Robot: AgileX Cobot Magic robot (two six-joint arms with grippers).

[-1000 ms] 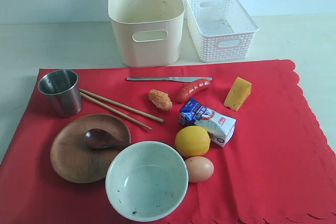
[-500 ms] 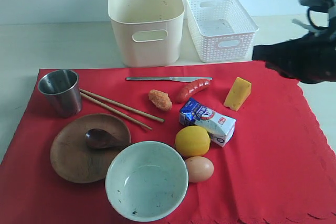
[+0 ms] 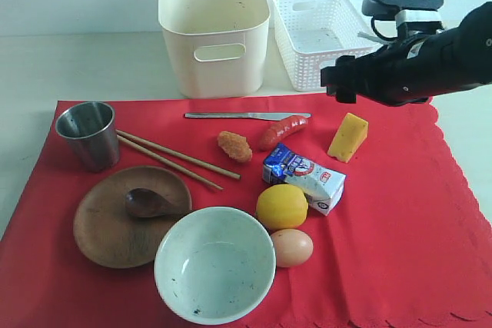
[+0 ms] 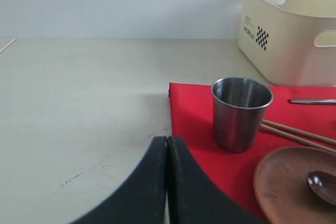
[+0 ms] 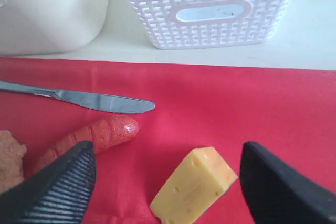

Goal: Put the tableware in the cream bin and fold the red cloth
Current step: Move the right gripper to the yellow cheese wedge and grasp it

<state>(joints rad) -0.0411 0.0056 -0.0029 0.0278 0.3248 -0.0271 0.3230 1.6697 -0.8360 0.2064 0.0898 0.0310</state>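
the metal table knife (image 3: 246, 116) lies flat on the far part of the red cloth (image 3: 430, 213), just in front of the cream bin (image 3: 214, 28). its long axis runs across the exterior view, handle to the left, blade tip to the right and almost at the sausage (image 3: 281, 131). from the right gripper (image 3: 336, 82) the knife lies leftward and lower, and the blade end is the nearer end. the right gripper hangs above the cloth over the cheese (image 3: 347, 137), jaws spread wide with nothing between them. in the right wrist view the knife (image 5: 79, 98) sits ahead of the left finger, and the fingers look spread along the knife's length rather than across it, so a pinch probably calls for a turn of the wrist. the right arm reaches in from the right edge, forearm roughly level, gripper pointing left. the left gripper (image 4: 167, 148) is well above the bare table, jaws pressed together and holding nothing, with the steel cup (image 4: 241, 113) between it and the knife. the right arm looks the nearer one.
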